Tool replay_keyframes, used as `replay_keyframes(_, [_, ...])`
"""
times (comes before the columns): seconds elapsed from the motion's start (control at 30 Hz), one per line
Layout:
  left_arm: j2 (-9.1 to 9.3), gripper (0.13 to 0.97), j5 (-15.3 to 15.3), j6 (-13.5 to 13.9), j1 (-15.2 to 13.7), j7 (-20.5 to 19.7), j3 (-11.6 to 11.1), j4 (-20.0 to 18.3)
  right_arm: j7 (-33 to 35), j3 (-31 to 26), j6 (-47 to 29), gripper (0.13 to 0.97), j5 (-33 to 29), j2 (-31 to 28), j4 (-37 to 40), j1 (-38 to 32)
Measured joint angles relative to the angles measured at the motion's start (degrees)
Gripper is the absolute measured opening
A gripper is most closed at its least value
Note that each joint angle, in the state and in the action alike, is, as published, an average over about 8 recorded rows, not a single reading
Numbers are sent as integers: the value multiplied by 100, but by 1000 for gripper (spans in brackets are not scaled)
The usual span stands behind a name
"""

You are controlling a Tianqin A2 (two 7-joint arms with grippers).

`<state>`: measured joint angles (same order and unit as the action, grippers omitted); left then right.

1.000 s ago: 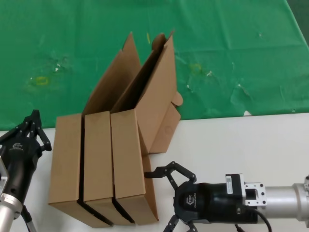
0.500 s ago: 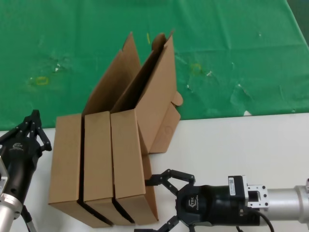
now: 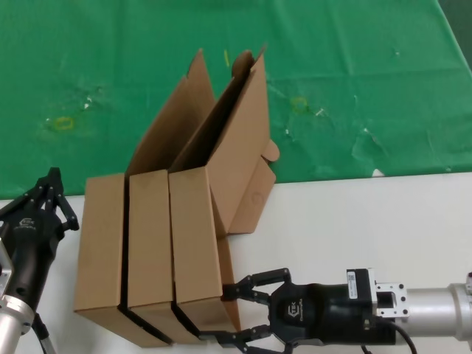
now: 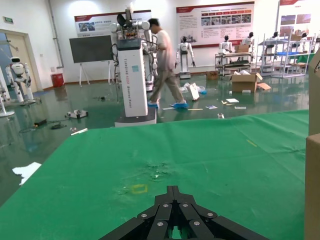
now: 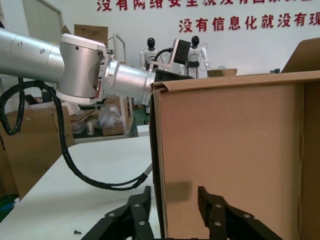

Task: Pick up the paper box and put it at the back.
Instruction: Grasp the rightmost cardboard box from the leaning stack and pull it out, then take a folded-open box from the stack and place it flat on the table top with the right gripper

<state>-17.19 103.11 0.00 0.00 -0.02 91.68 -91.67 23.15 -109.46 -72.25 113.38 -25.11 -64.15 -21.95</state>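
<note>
Grasp setup is where this one sits: the right gripper [image 3: 234, 314] is low at the front of the white table [image 3: 369, 221], fingers spread fairly wide and straddling the near corner of the paper box [image 3: 198, 243], which is the rightmost of three boxes [image 3: 125, 251] standing side by side. From the right wrist camera you can see the box wall [image 5: 235, 160] slotted into the gap, one finger [image 5: 131, 212] outside the edge and the other against the cardboard face, not yet squeezed as far as I can tell.

Box itself is still on the white table, just in front of the green cloth [image 3: 110, 74], with its lid [image 3: 236, 140] tipped up and leaning back over the cloth edge.

Left gripper [image 3: 46, 198] is parked beside the left box, apparently closed to a point (it seems to be just waiting).

Next move, I reckon: close on that thin wall, then lift and carry it back onto the green. Tricky bit is that the wall is floppy corrugated card and the neighbouring box is touching, so a skewed pinch could drag both or fold the edge. The open lid could also swing during the lift.
</note>
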Motion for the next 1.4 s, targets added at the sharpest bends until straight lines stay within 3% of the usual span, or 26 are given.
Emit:
replay_keyframes(0.23, [0, 144, 0, 0, 0, 0, 0, 0, -18, -7, 11, 326, -41, 19, 16, -9])
replay_keyframes(0.53, [0, 144, 0, 0, 0, 0, 0, 0, -38, -11, 26, 202, -75, 34, 23, -18])
replay_keyframes(1.03, [0, 144, 0, 0, 0, 0, 0, 0, -218, 109, 96, 151, 23, -152, -466, 273])
replay_keyframes(1.4, [0, 144, 0, 0, 0, 0, 0, 0, -470, 977, 87, 149, 557, -1169, -1703, 990])
